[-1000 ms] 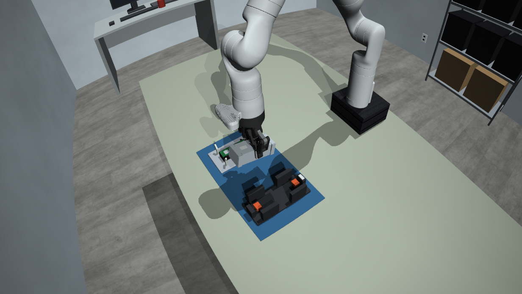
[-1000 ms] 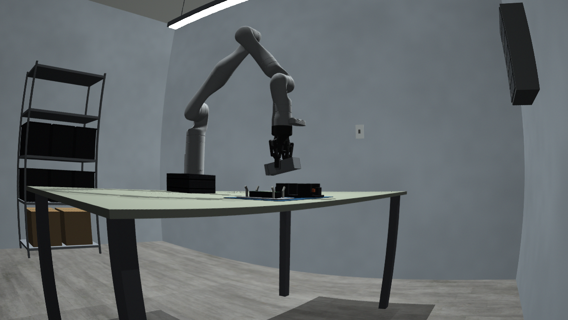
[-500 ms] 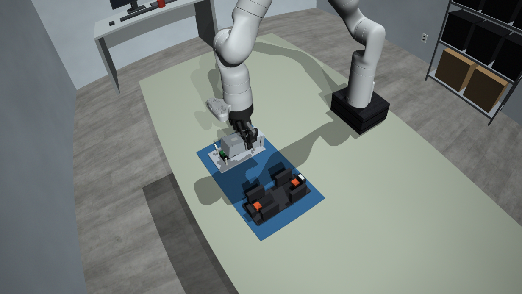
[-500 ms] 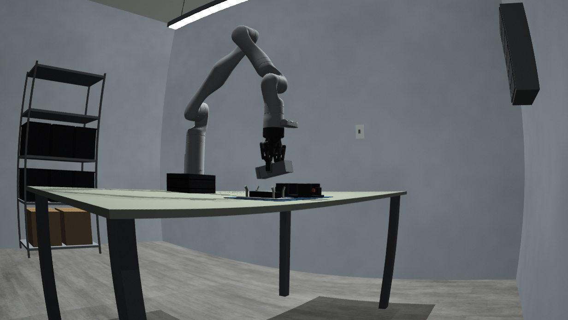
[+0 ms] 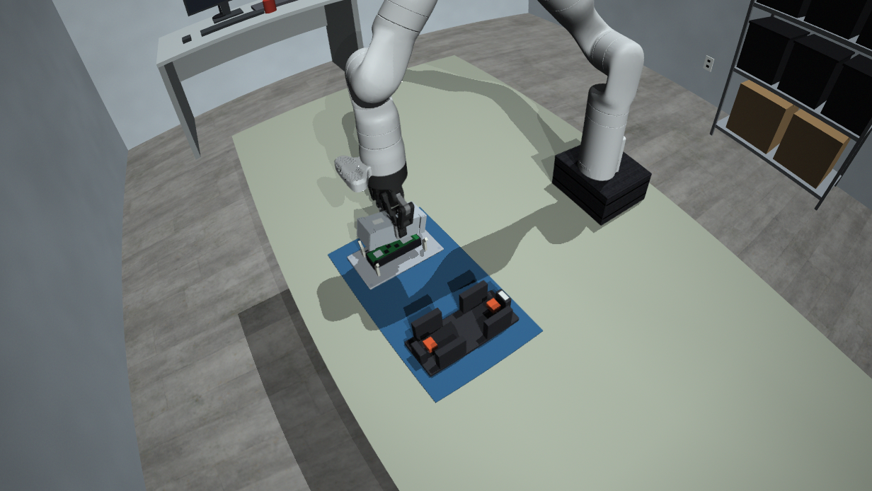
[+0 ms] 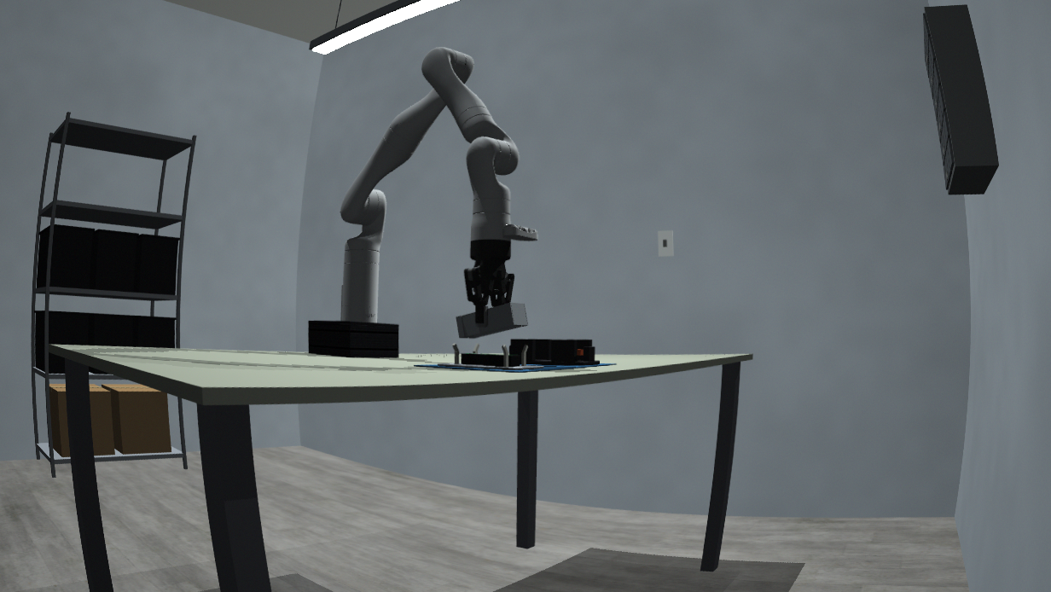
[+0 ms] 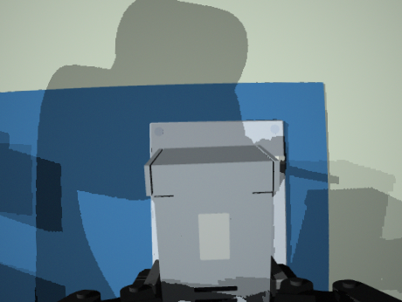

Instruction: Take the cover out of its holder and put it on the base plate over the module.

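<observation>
Gripper grasps the cover, its fingers pressed to two opposite sides. Held off the table, the cover tilts between the fingers, one end higher than the other in the exterior view. Below the gripper lies the base plate, with pale posts standing near its corners. Between them, also below the gripper, sits the green-topped module, uncovered. Off to one side of the gripper and lower than it stands the dark holder, with two orange blocks in it and the cover out of it. Plate and holder share a blue mat beneath the gripper.

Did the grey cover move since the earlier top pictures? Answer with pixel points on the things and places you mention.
Yes. In the top view, the grey cover (image 5: 374, 234) (image 6: 507, 319) (image 7: 183, 231) has moved farther away from the black holder (image 5: 468, 327) (image 6: 531, 351), which stays in place.
</observation>
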Tool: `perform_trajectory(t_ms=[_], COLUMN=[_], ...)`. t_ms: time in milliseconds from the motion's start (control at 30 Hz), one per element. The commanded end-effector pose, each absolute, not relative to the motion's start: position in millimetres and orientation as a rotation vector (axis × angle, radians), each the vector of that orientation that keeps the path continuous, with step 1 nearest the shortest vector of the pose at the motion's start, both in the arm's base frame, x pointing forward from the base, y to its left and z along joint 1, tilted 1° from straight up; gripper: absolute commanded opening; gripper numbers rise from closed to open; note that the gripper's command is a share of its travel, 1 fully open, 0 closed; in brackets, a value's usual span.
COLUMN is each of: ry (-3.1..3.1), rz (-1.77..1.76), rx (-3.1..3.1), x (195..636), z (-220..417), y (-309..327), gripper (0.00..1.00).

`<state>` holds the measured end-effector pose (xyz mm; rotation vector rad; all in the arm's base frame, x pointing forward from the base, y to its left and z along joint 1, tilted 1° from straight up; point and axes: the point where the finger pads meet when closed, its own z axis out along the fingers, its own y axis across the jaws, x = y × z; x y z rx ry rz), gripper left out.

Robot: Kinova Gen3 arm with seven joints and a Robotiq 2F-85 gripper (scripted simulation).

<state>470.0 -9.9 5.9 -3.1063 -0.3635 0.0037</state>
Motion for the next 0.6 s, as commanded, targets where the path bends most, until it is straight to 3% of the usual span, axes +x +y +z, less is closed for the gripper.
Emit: perform_trajectory(t_ms=[0,567], ry=[-0.342,-0.342], rz=[0.009,0.009], rx=[-3.108,-3.108], x=[470,470], z=[3,-10], y=[-16,-16], gripper=[0.00,0.00])
